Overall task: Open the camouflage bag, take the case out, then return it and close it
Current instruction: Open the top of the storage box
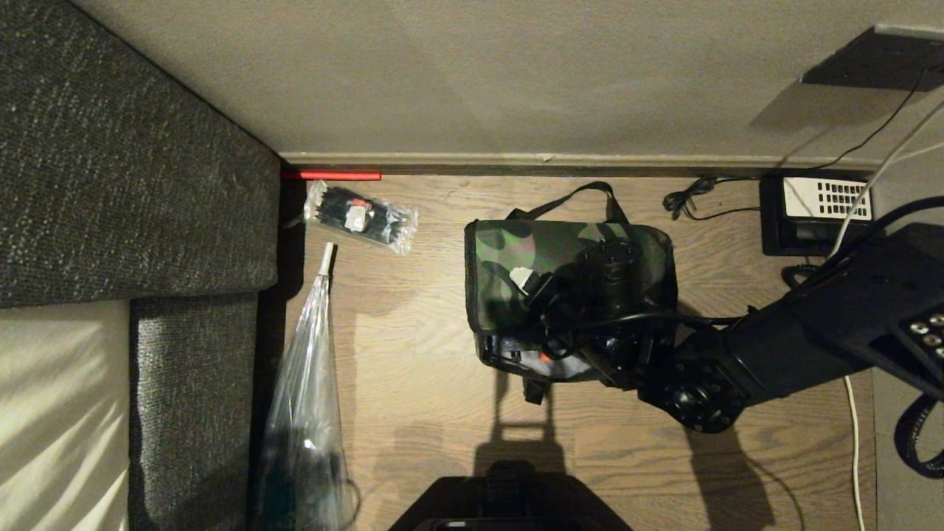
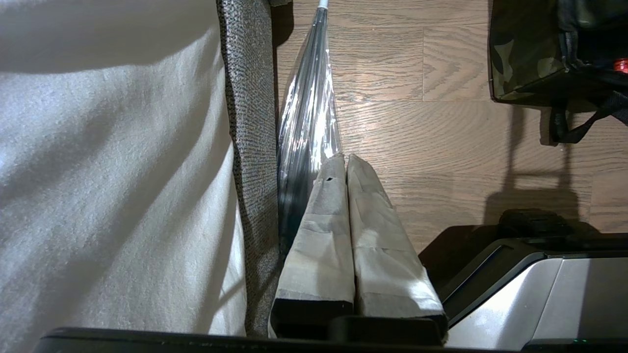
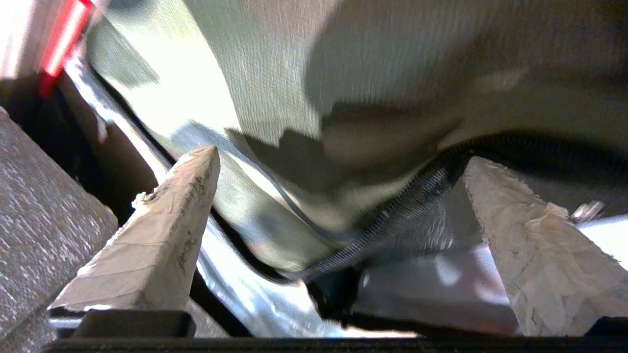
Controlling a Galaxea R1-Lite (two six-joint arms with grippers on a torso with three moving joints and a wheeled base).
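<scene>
Honestly, we're near one end of the job: the camouflage bag (image 1: 516, 265) sits on the wooden floor (image 1: 413, 383) with its lid down, the case not visible anywhere. Our right hand (image 3: 338, 196) hangs spread wide over the zipper (image 3: 392, 220), pinching nothing. Our left hand (image 2: 346, 162), fingers pressed together, idles beside the sofa (image 2: 245, 147).

The camouflage bag (image 1: 516, 273) sits on the wood floor slightly right of the head view's centre, near the wall. Its top is green, brown and black camouflage, its sides black, with a black strap looping out toward the wall. A zipper line runs along its near edge, where a small red spot shows. The case cannot be made out.
</scene>
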